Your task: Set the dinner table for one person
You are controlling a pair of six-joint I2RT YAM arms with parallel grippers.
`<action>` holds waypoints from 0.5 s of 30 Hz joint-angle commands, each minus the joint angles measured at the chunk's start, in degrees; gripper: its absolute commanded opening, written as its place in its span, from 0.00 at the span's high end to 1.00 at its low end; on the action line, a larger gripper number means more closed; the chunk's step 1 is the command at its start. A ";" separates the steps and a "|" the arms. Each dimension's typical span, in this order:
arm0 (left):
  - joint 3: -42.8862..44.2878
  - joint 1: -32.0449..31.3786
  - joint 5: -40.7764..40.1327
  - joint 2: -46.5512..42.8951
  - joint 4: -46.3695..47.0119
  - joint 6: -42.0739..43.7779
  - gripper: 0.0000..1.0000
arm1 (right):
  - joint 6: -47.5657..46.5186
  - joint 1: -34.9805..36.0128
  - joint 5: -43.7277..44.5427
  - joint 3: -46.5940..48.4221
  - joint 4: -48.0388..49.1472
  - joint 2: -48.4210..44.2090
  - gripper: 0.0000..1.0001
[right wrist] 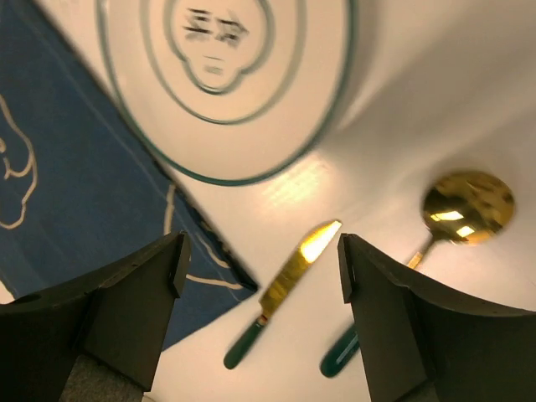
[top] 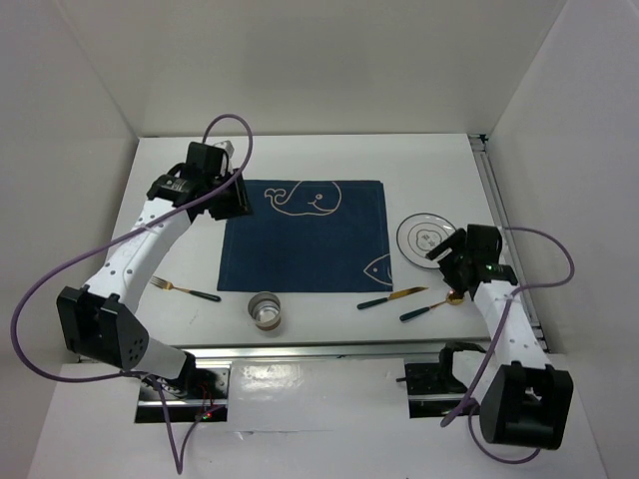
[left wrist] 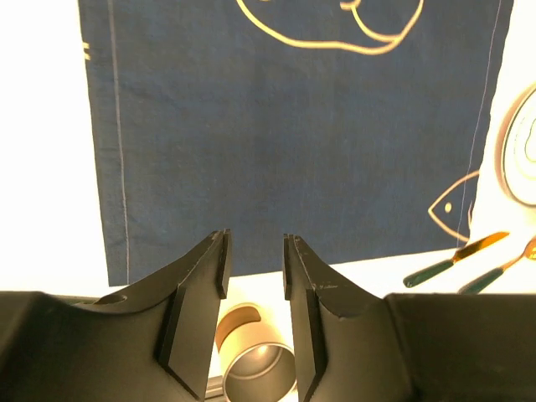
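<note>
The white dinner table [top: 419, 160] carries a navy placemat [top: 300, 235] with whale and fish drawings. A white plate [top: 427, 236] with green rings lies right of the mat. A gold knife [top: 391, 297] and a gold spoon [top: 431, 307], both green-handled, lie near the mat's front right corner. A gold fork [top: 185, 289] lies to the front left, and a metal cup [top: 267, 309] stands in front of the mat. My left gripper [top: 230, 197] hovers open and empty over the mat's left edge [left wrist: 255, 251]. My right gripper [top: 446, 261] is wide open and empty above the knife [right wrist: 289, 289], near the plate [right wrist: 226, 75].
White walls enclose the table on three sides. A metal rail [top: 509, 230] runs along the right edge. The arm bases and their cables sit at the near edge. In the left wrist view the cup [left wrist: 260, 368] shows below the fingers.
</note>
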 commanded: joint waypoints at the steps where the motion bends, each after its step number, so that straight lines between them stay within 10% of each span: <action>1: -0.98 -1.25 1.86 -0.32 -0.67 1.56 0.52 | 5.31 -3.44 -3.23 -4.13 2.68 -4.97 0.18; 15: -2.05 -1.78 2.92 -0.85 -0.15 2.62 0.52 | 14.46 -4.69 -6.50 -15.05 22.01 1.34 0.30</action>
